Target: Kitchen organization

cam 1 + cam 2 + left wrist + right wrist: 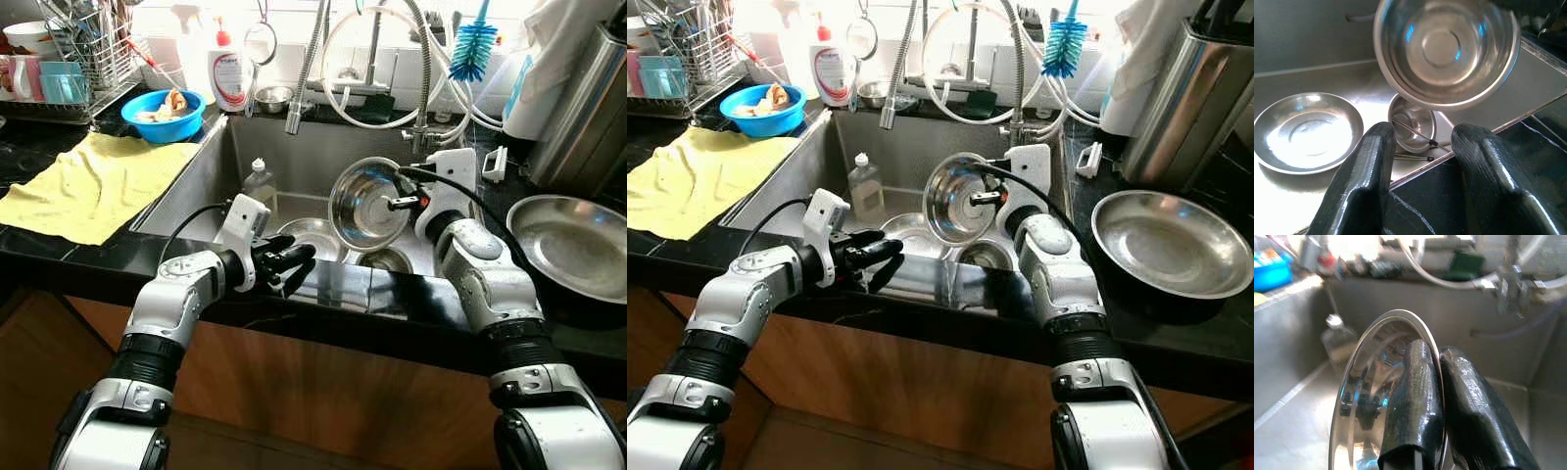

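steel bowl (367, 203): I hold it tilted on edge above the sink (196, 181) | right gripper (404, 203): jaws clamped on its rim | left gripper (294, 262): jaws apart, empty, over the sink's front edge | sink floor: plate (1305, 129), small bowl (1413, 122), bottle (260, 183) | surface right: large steel pan (568, 245) | surface left: yellow cloth (93, 186)

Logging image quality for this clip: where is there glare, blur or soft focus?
Eye views: the white tiled wall behind the tap is bright, but its tiles stay visible; bowl in the right gripper stays sharp. Left wrist view: bowl rim smeared, fingers sharp, plate glares. Right wrist view: background soft, bottle hazy, top overexposed.
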